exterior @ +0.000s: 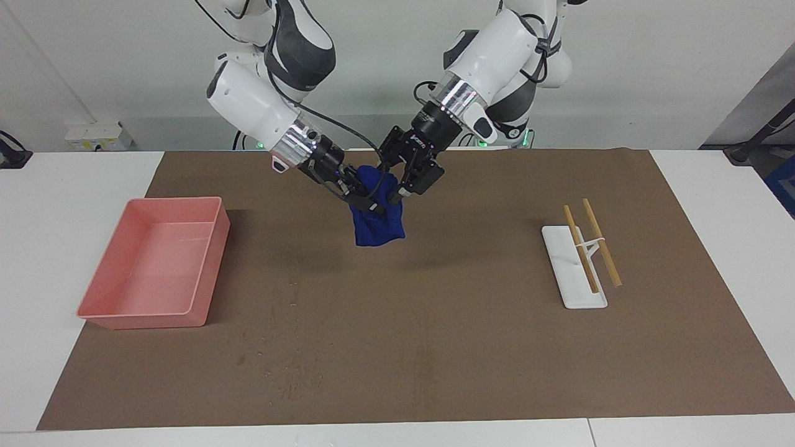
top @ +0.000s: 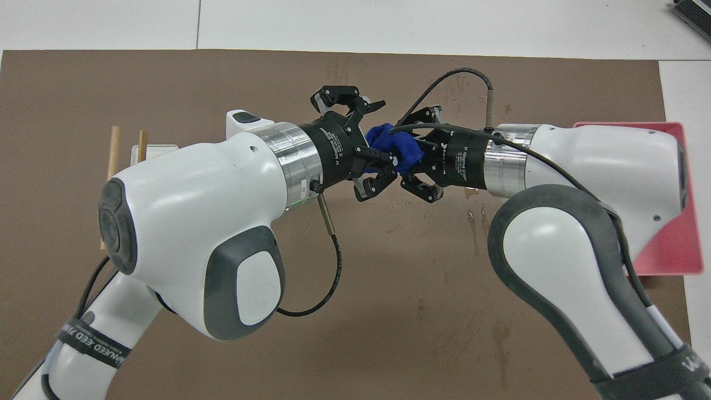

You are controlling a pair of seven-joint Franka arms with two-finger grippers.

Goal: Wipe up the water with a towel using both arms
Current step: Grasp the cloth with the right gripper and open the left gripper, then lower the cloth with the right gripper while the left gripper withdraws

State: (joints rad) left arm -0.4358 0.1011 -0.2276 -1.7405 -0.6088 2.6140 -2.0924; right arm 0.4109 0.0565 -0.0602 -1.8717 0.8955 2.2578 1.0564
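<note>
Damp specks and faint streaks of water (exterior: 292,366) mark the brown mat (exterior: 497,347) nearest the facing camera, farther from the robots than the towel (exterior: 377,220); the mat's edge past them lies flat and bare, and a wide stretch of open mat separates the wet patch from the towel; more droplets (top: 472,216) show in the overhead view under the arms. Toward the right arm's end of the table from the towel sits a pink tray (exterior: 208,261), well apart from it; toward the left arm's end, also well apart, a white rest (exterior: 562,273) carries two wooden chopsticks (exterior: 601,242). Held up in the air over the middle of the mat, the deep-blue towel hangs bunched in folds between both grippers; the right gripper (exterior: 363,197) pinches its upper part from one side, the arm slanting down from its base; the left gripper (exterior: 397,197) meets it from the other side, wrist angled down, fingers opening at the cloth's top edge.
</note>
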